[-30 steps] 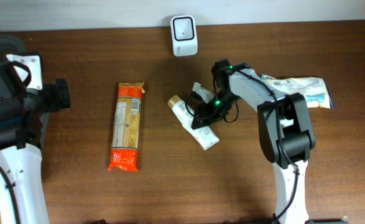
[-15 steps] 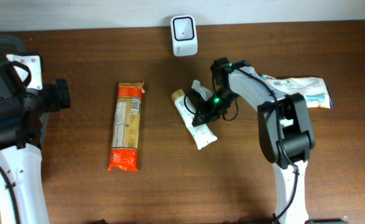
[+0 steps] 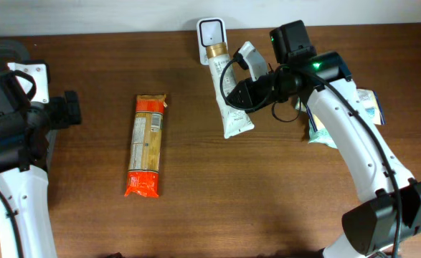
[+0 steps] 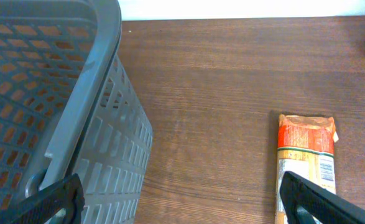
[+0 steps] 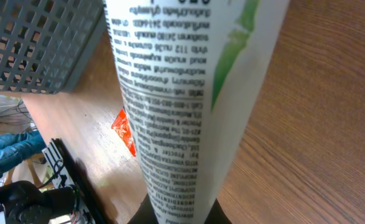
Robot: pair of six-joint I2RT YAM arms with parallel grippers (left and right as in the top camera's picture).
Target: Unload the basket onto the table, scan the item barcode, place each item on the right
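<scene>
A white tube with a gold cap (image 3: 228,93) hangs above the table, held by my right gripper (image 3: 242,93), which is shut on its lower half. The cap end points at the white scanner (image 3: 211,32) standing at the table's back edge. In the right wrist view the tube (image 5: 182,93) fills the middle, its printed text facing the camera, and the right gripper (image 5: 176,214) is pinched on its base. My left gripper (image 4: 182,208) is open with nothing in it, its fingertips (image 4: 325,199) apart over bare wood at the far left.
An orange pasta packet (image 3: 145,147) lies left of centre and also shows in the left wrist view (image 4: 306,162). A grey basket (image 4: 58,93) stands at the far left. Two flat pouches (image 3: 364,104) lie at the right, under my right arm.
My right gripper shut on the tube lying mid-table, lifted it and carried it back toward the scanner. The left arm has not moved.
</scene>
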